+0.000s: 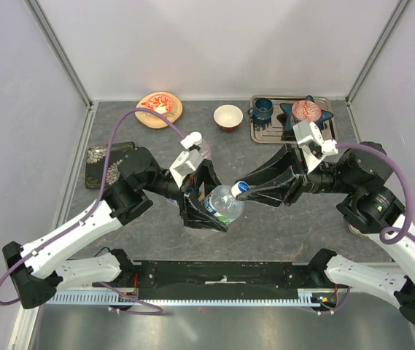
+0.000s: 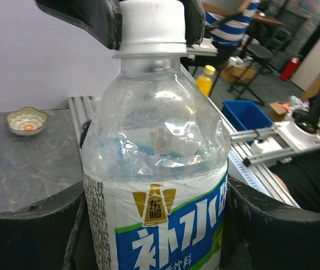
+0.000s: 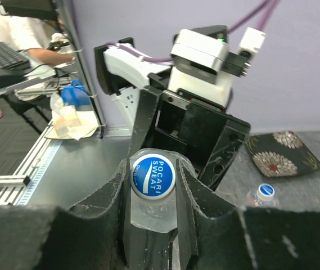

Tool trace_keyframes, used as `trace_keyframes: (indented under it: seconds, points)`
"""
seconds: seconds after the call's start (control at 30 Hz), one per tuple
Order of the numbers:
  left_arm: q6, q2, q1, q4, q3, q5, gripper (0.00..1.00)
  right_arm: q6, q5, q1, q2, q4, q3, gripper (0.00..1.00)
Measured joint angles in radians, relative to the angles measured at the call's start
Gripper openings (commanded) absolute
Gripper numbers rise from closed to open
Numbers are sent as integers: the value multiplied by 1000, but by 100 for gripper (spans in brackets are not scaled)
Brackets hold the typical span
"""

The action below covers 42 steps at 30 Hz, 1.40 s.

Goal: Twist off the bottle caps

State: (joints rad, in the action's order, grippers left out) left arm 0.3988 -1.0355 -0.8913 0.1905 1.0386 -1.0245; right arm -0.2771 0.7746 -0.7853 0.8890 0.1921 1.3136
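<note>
A short clear bottle (image 1: 225, 205) with a blue-and-white label is held tilted above the middle of the table. My left gripper (image 1: 203, 209) is shut on its body, and the bottle fills the left wrist view (image 2: 160, 225). My right gripper (image 1: 248, 188) is shut on its cap (image 1: 241, 187), a white-sided cap (image 2: 151, 22) with a blue top (image 3: 152, 175); the black fingers (image 3: 112, 194) press it on both sides. A second clear bottle with a blue cap (image 3: 262, 194) stands on the table behind.
At the back are a wooden saucer (image 1: 159, 106), a white bowl (image 1: 228, 117) and a metal tray (image 1: 265, 131) with a blue cup and a star-shaped dish. A black floral plate (image 1: 109, 162) lies at the left, also in the right wrist view (image 3: 283, 154).
</note>
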Motion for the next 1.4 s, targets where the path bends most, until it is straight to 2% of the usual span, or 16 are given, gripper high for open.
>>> trace_keyframes:
  seconds: [0.23,0.5,0.53,0.57,0.6,0.67,0.7,0.8,0.9,1.17,1.3,1.4]
  points:
    - [102,-52,3,122,2,-161,21,8,170,6,2,-124,-42,0]
    - [137,-75,1,158,2,-230,20,22,247,7,3,-180,-69,0]
    - [137,-76,1,158,2,-234,20,23,249,7,3,-181,-70,5]
    - [137,-77,1,156,2,-235,19,23,248,7,3,-181,-72,16]
    - [136,-77,1,153,2,-235,19,23,245,7,2,-178,-72,34]
    - [122,-76,2,131,3,-231,19,24,229,6,0,-164,-71,49]
    - [109,-74,2,109,5,-223,19,24,212,6,0,-146,-69,64]
    - [48,-66,6,22,14,-137,19,17,109,-3,-5,-65,-49,78]
    - [-15,-61,10,-63,18,-45,20,14,-26,-10,1,6,-13,86]
    - [-151,-25,6,-219,19,229,23,-31,-388,-10,61,121,180,86]
    - [-230,-11,-50,-256,19,496,24,-104,-572,-10,94,176,222,82]
    - [-298,-5,-135,-267,19,727,25,-175,-679,-10,114,222,219,80]
